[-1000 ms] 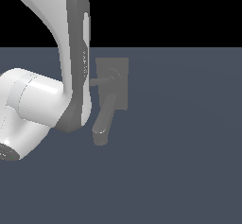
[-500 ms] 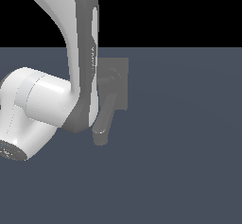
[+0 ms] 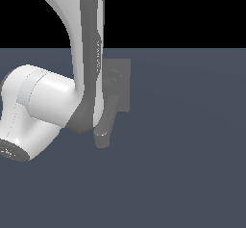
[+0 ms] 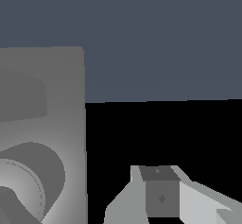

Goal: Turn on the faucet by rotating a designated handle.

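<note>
A bare simulated scene: flat slate-blue floor (image 3: 192, 174) under a black void.

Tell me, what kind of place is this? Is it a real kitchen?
Probably not a kitchen: it looks like a computer-made test scene. A plain grey faucet sits on a bare blue-grey floor under a black background, with a white robot arm beside it.

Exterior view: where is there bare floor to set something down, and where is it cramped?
Bare floor spreads toward the exterior view's right of the faucet and below its spout. It is crowded where the arm covers the faucet's other side.
</note>
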Motion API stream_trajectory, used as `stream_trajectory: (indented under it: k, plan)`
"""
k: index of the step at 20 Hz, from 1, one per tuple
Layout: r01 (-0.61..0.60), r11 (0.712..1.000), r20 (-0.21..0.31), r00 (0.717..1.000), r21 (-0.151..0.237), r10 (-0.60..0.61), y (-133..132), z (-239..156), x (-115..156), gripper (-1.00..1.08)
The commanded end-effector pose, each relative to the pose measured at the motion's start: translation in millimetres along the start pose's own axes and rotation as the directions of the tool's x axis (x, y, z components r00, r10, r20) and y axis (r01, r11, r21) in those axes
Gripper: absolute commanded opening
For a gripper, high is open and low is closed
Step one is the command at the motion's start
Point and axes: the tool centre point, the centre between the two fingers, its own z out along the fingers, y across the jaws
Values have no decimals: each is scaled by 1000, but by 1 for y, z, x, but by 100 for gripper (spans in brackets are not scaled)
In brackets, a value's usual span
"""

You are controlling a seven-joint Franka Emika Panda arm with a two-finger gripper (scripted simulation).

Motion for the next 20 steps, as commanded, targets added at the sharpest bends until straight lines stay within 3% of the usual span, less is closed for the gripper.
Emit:
stream_trajectory:
  k: [1,11,13,20]
  plan:
    - [0,1000,1,1000,0,0,1,0,-11,-100]
    - [0,1000,1,1000,0,0,7,0,-56,-100]
    - [3,1000,-7,1000,4,-3,4,0,-46,-100]
    - [2,1000,-5,1000,3,-2,-4,0,-72,-100]
